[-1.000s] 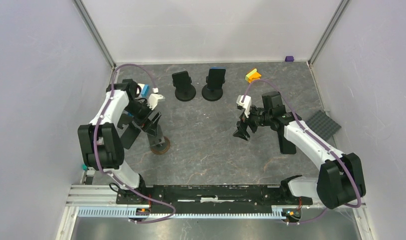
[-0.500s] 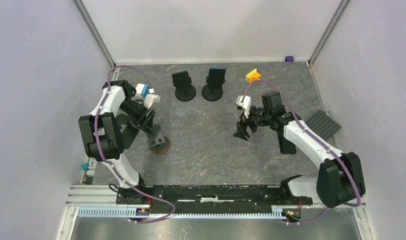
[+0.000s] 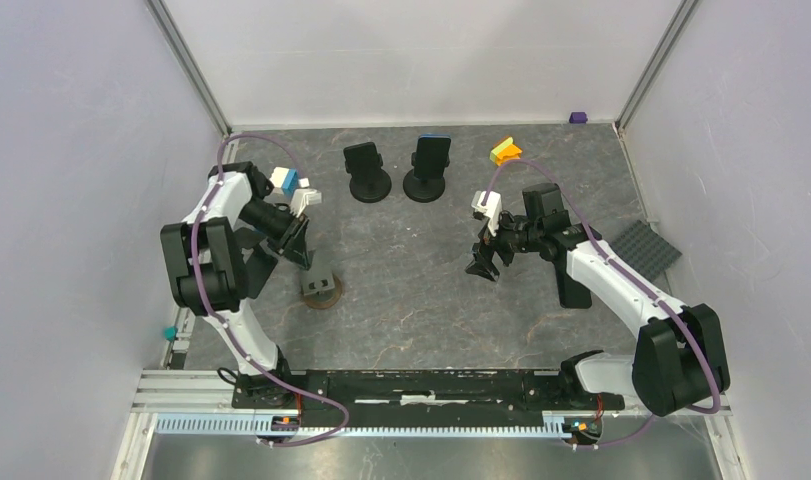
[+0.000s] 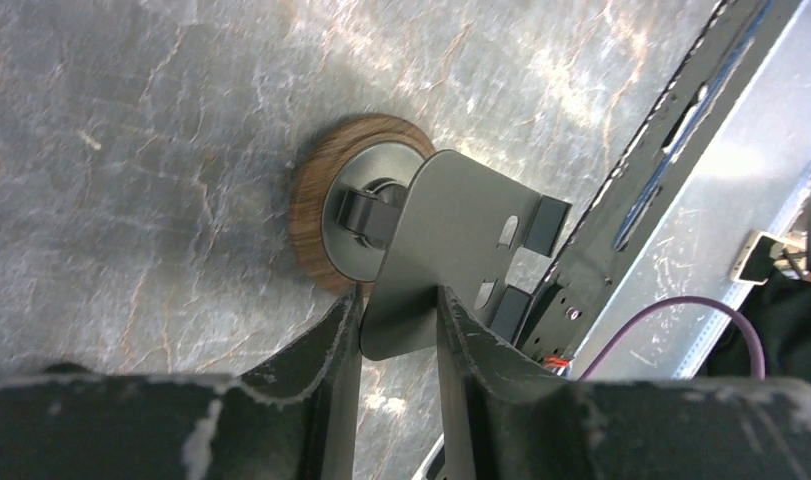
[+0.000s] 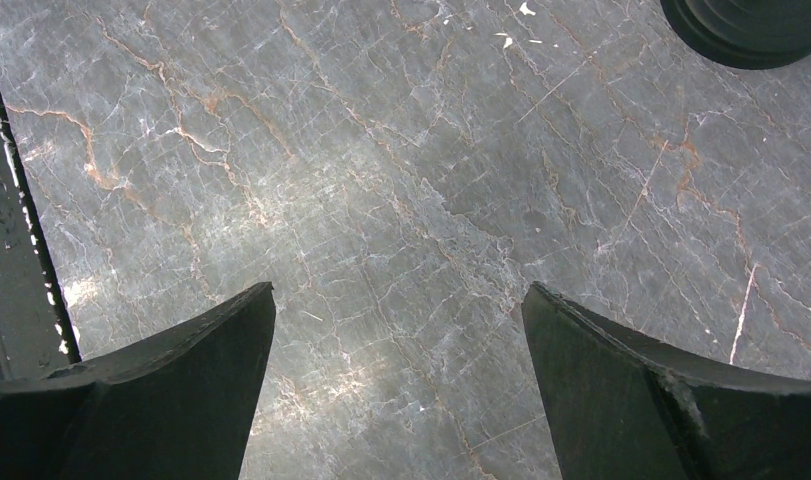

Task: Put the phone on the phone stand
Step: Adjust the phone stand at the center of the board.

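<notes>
The phone stand (image 4: pixel 461 220) is a grey metal plate on a round wooden base (image 4: pixel 309 205); in the top view the stand (image 3: pixel 322 290) sits at the left of the table. My left gripper (image 4: pixel 398 293) reaches down to it (image 3: pixel 305 260), and its fingers clasp the plate's upper edge from both sides. A dark flat phone (image 3: pixel 257 268) lies on the table between that arm's elbow and the stand. My right gripper (image 5: pixel 397 290) hangs open over bare table right of centre (image 3: pixel 484 264), holding nothing.
Two black stands at the back each carry a phone (image 3: pixel 366 160) (image 3: pixel 431 152). Another dark slab (image 3: pixel 573 285) lies under the right arm, and a grey pad (image 3: pixel 646 248) sits at the right wall. Small blocks (image 3: pixel 504 151) (image 3: pixel 289 180) lie near the back.
My left gripper has narrowed from wide open down onto the stand's plate, and its arm has drawn in slightly. The right arm has not moved.
</notes>
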Robot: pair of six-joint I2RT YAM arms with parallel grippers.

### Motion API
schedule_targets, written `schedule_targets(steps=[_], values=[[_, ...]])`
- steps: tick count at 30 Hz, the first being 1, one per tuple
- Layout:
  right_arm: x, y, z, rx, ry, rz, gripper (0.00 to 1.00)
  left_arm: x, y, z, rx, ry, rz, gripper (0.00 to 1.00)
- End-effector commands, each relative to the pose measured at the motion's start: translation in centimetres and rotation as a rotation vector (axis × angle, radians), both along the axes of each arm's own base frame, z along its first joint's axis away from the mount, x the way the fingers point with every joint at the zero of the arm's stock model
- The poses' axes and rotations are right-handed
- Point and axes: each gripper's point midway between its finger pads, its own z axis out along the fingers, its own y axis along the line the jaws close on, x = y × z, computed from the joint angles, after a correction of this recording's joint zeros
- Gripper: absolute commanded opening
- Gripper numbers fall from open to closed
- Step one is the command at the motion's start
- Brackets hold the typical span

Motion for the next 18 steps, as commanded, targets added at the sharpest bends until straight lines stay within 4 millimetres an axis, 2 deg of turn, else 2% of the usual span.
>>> schedule_targets(steps=[1,5,9,13,15,18], values=[[0.4,0.3,0.4,0.016,-0.023,0.010,0.98,-0.1,-2.1,1.0,-0.136,-0.008,-0.018,0.31],[0.4,0.2,0.4,0.014,-0.026,0.008,0.98,0.3,-3.6,1.7,-0.218,-0.009,-0.005,0.25],[0.6,0.2,0.3,0.008,-0.025,0.002,0.98,0.2,-5.9,2.8,-0.312,-0.003,-0.004,0.18],[0.7,0.1,0.3,0.004,-0.027,-0.012,0.97,0.1,-9.2,3.9,-0.404,0.013,-0.023,0.07],[0.9,-0.1,0.3,-0.001,-0.033,-0.024,0.98,-0.3,-11.2,3.8,-0.418,0.025,-0.049,0.02],[1.2,-0.3,0.3,-0.007,-0.041,-0.042,0.98,0.0,-13.3,3.1,-0.407,0.016,-0.043,0.02]])
